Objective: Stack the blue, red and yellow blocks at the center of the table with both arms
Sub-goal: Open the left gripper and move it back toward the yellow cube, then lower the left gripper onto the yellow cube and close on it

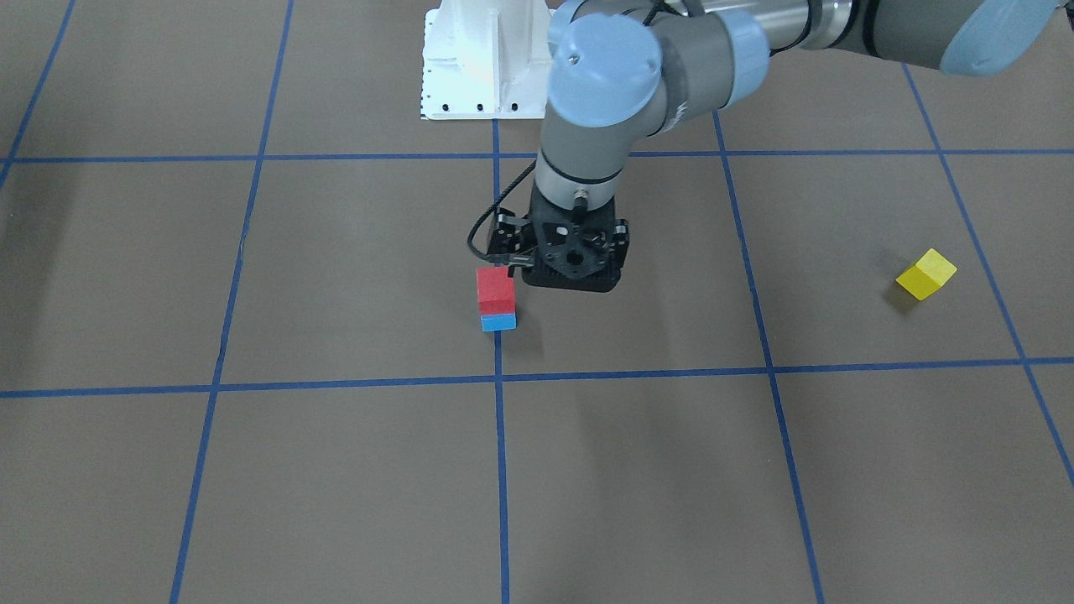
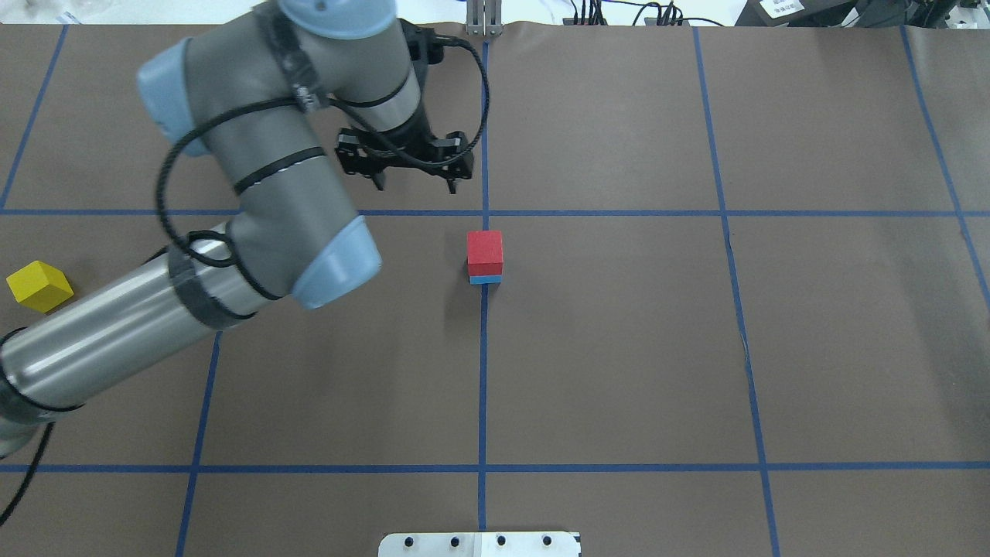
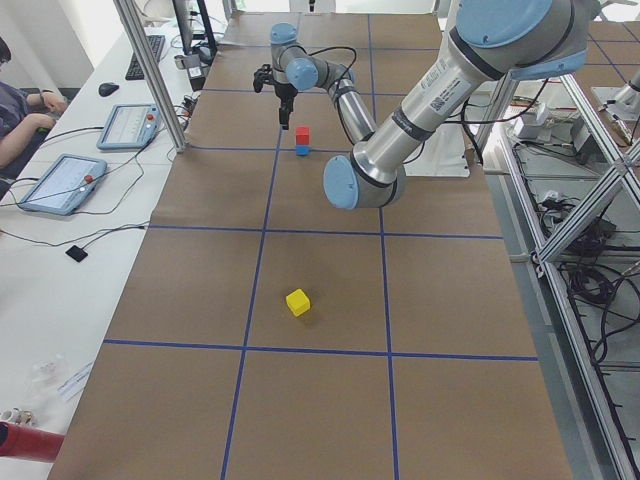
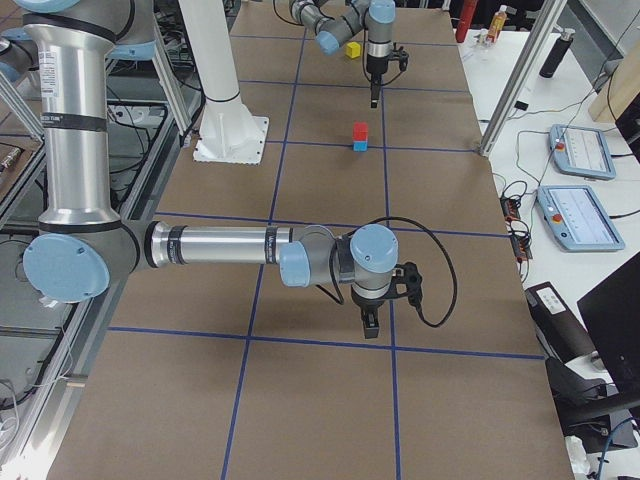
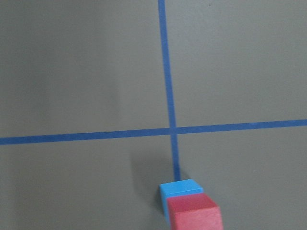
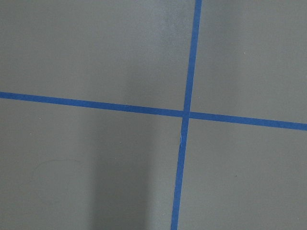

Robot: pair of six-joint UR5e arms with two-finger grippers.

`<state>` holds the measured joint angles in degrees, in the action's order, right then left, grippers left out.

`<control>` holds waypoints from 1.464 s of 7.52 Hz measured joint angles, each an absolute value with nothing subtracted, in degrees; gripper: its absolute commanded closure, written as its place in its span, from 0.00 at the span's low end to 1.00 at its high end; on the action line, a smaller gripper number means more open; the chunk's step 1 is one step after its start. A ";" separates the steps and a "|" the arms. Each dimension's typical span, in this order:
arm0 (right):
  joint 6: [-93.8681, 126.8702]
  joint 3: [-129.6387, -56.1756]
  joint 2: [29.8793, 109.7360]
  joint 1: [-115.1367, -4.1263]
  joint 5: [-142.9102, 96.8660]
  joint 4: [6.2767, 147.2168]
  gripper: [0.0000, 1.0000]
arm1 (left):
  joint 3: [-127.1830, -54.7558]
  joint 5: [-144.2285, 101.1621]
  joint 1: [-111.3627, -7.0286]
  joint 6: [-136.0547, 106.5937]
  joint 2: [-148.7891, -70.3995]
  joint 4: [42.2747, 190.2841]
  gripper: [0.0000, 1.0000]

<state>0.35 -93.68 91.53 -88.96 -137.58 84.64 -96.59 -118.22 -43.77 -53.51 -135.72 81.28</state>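
Note:
A red block point(image 1: 495, 287) sits on a blue block point(image 1: 498, 322) at the table's centre, on a blue tape line; the stack also shows in the overhead view point(image 2: 485, 251) and at the bottom of the left wrist view point(image 5: 194, 215). A yellow block point(image 2: 39, 285) lies alone far out on my left side point(image 1: 925, 274). My left gripper point(image 2: 415, 184) hangs open and empty above the table, just beyond the stack and a little to its left. My right gripper point(image 4: 370, 322) shows only in the right side view, low over bare table far from the blocks; I cannot tell if it is open.
The table is brown paper with a grid of blue tape lines point(image 2: 483, 387). The white robot base plate point(image 1: 470, 67) sits at the near edge. Tablets point(image 3: 60, 180) and a person lie past the far table edge.

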 measured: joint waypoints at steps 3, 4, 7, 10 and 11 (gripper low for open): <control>0.37 -93.88 91.51 -89.34 -138.29 84.57 0.00 | -113.14 -118.42 -53.58 -38.23 -111.47 80.73 0.00; 0.43 -93.99 91.53 -89.36 -138.32 84.51 0.00 | -113.69 -118.46 -57.17 -30.08 -104.72 83.57 0.00; 0.75 -94.18 91.61 -89.34 -138.32 84.43 0.00 | -105.93 -118.82 -62.48 -7.59 -91.11 104.14 0.01; 0.95 -94.02 91.61 -89.35 -138.29 84.40 0.00 | -100.89 -124.13 -62.84 1.12 -88.15 110.82 0.01; 1.01 -93.96 91.60 -89.33 -138.29 84.44 0.00 | -100.54 -125.25 -62.80 1.67 -87.25 111.11 0.01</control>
